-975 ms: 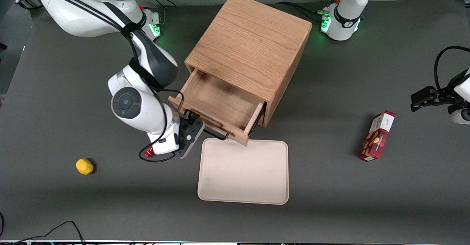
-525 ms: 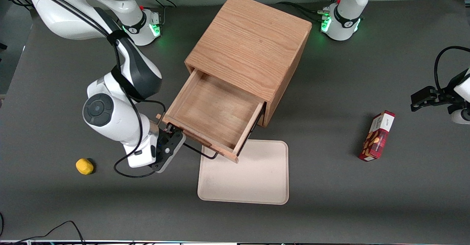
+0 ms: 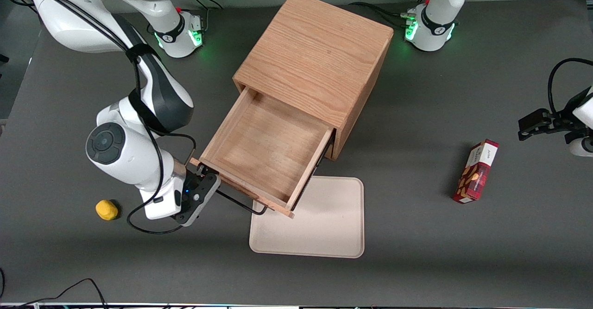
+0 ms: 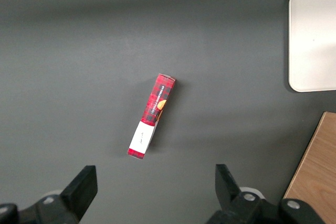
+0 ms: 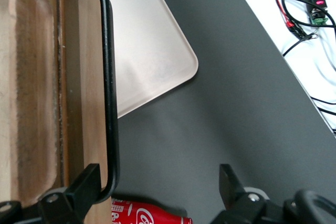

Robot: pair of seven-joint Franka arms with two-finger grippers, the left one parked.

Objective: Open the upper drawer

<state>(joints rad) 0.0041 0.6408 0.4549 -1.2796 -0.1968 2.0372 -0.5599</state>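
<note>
The upper drawer (image 3: 259, 147) of the light oak cabinet (image 3: 315, 54) stands pulled far out, its empty wooden inside showing. Its thin black wire handle (image 3: 241, 202) runs along the drawer front (image 5: 79, 77). My right gripper (image 3: 208, 186) is at the end of that handle nearest the working arm. In the right wrist view the gripper (image 5: 157, 182) is open, fingers wide apart. The curved end of the handle (image 5: 109, 93) sits just inside one finger (image 5: 86, 182), touching or nearly touching it. The lower drawer is hidden beneath the upper one.
A beige tray (image 3: 319, 225) lies on the table in front of the cabinet, partly under the drawer front. A red cola bottle (image 5: 152, 216) lies below the gripper. A yellow lump (image 3: 106, 209) sits near the working arm. A red carton (image 3: 477, 172) lies toward the parked arm's end.
The upper drawer has slid much farther out of the cabinet. My gripper moved with the handle, nearer the front camera and toward the working arm's end.
</note>
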